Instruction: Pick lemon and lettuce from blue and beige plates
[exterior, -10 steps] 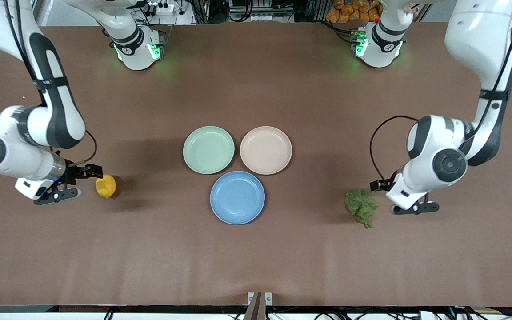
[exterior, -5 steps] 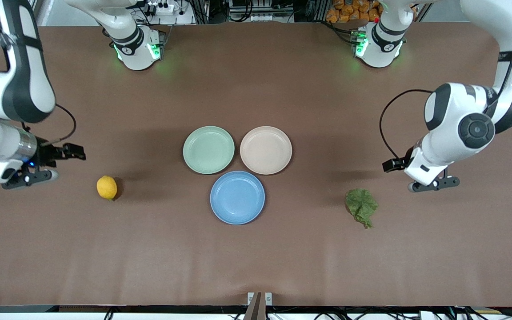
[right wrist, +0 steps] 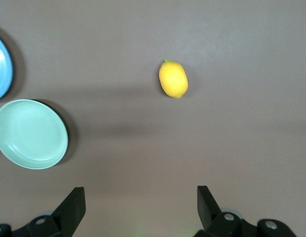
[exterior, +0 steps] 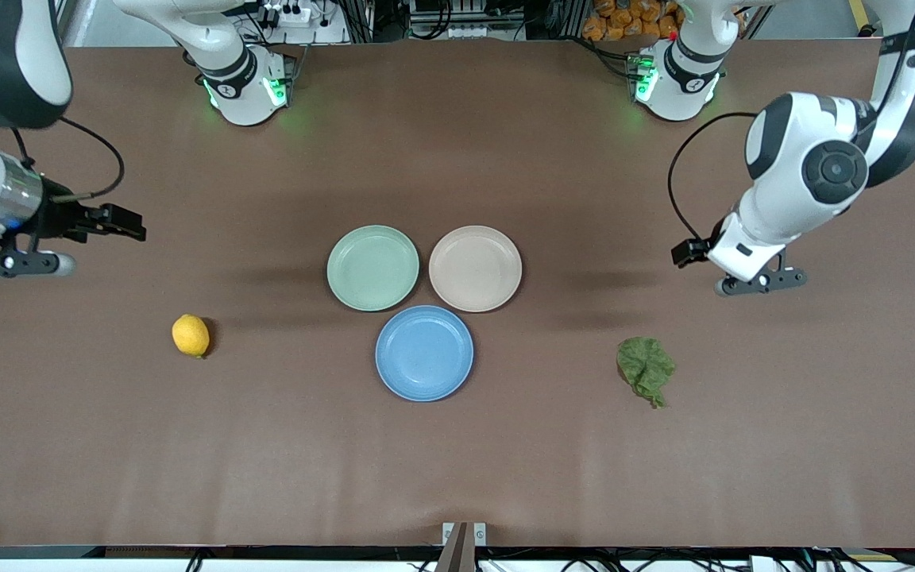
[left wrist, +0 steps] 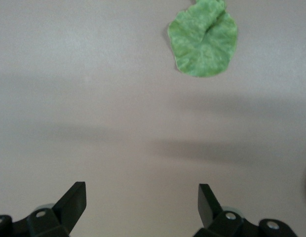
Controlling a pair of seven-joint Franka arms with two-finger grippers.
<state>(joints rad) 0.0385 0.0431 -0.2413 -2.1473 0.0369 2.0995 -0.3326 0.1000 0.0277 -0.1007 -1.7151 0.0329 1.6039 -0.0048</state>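
Since the earlier frames both arms have been raised and drawn back toward the counter's ends, away from the food they stood beside. The right tool (exterior: 17, 263) is held over bare counter (exterior: 457, 461) at the right arm's end, fingers (right wrist: 74, 205) spread apart, nothing between them. The left tool (exterior: 761, 283) is held over bare counter at the left arm's end, fingers (left wrist: 74, 200) likewise apart and empty.

The lemon (exterior: 190, 335) lies on the counter toward the right arm's end, well apart from the plates. The lettuce (exterior: 646, 369) lies flat on the counter toward the left arm's end.

Three plates are grouped mid-counter, each bare: green plate (exterior: 372, 268) beside beige plate (exterior: 475, 268), blue plate (exterior: 424, 353) nearer the front camera.
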